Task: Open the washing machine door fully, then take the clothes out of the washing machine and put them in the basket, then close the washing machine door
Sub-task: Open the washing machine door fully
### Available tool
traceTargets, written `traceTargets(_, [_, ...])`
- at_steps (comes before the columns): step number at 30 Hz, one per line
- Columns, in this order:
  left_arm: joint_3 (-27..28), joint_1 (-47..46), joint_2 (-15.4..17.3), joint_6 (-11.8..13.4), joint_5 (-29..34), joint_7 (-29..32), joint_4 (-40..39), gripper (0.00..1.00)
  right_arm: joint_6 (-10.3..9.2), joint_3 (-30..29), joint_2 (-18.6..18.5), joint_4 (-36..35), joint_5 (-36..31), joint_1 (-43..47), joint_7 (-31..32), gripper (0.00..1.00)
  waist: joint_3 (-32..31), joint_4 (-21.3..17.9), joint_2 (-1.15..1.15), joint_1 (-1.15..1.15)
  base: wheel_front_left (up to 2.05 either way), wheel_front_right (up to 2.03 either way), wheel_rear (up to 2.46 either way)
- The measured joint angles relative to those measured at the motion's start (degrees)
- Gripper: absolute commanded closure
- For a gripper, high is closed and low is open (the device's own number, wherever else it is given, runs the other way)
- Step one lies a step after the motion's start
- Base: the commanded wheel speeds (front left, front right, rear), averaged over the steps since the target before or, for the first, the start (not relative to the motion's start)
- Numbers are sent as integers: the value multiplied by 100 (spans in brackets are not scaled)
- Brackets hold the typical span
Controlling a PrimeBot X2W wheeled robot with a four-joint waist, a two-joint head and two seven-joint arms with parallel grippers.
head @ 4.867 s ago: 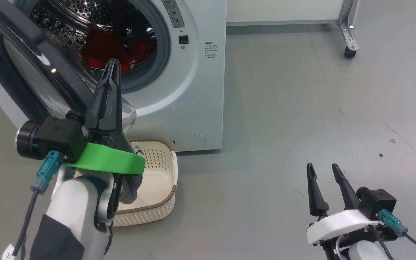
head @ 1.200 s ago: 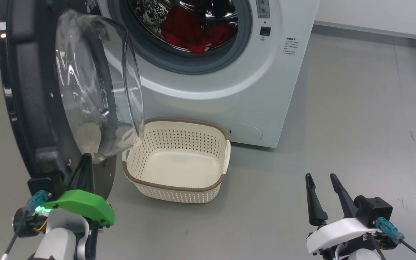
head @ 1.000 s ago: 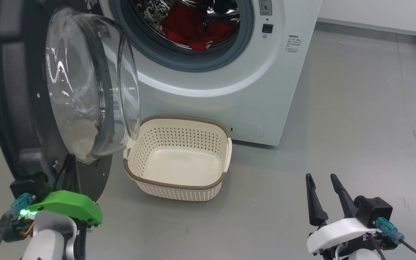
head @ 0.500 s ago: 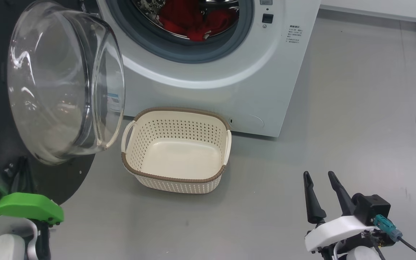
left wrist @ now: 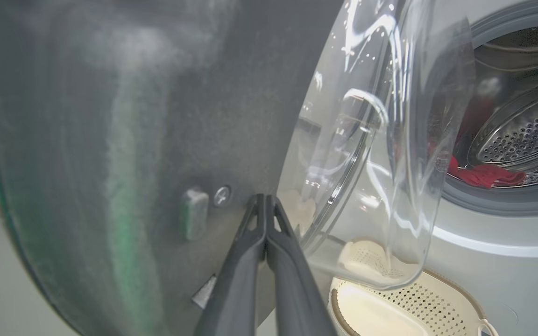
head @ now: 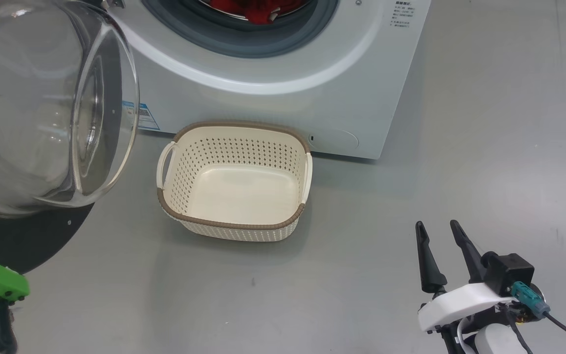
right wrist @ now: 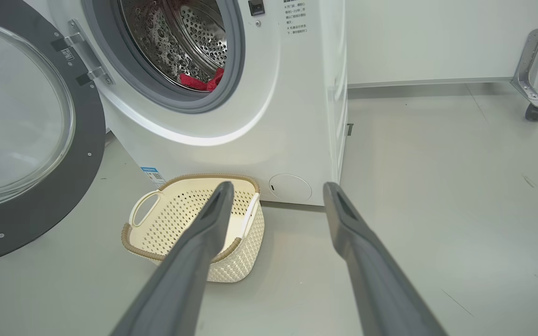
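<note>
The washing machine (head: 283, 93) stands at the top of the head view, its drum holding the red clothes (head: 256, 11). The washing machine door (head: 42, 113) hangs swung out to the left, glass bowl facing me. In the left wrist view my left gripper (left wrist: 264, 198) is shut, tips against the door's dark inner rim (left wrist: 157, 140) beside the glass. The cream basket (head: 234, 127) sits empty on the floor before the machine. At the lower right my right gripper (head: 435, 231) is open and holds nothing. Through its fingers I see the basket (right wrist: 238, 263), the door (right wrist: 40, 200) and the clothes (right wrist: 201, 81).
Grey floor (head: 484, 147) stretches to the right of the machine. A metal frame leg on a caster (right wrist: 533, 100) stands at the far right by a white wall. A blue label (head: 140, 115) marks the machine's lower front.
The door has swung wider to the left, with my shut left gripper going along its inner rim. The head camera has dipped, so the drum sits higher in view. The right gripper has moved a little sideways and down.
</note>
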Motion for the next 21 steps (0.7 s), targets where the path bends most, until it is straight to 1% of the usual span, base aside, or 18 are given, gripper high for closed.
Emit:
traceTargets(13, [485, -261, 358, 3, -174, 1, 187, 100, -1, -3, -98, -48, -104, -199, 0, 0, 420, -58, 0, 0, 0, 0, 0])
traceTargets(21, [657, -477, 583, 4, -222, 1, 356, 100, -5, -23, -167, -67, -147, -281, 7, 0, 646, -83, 0, 0, 0, 0, 0])
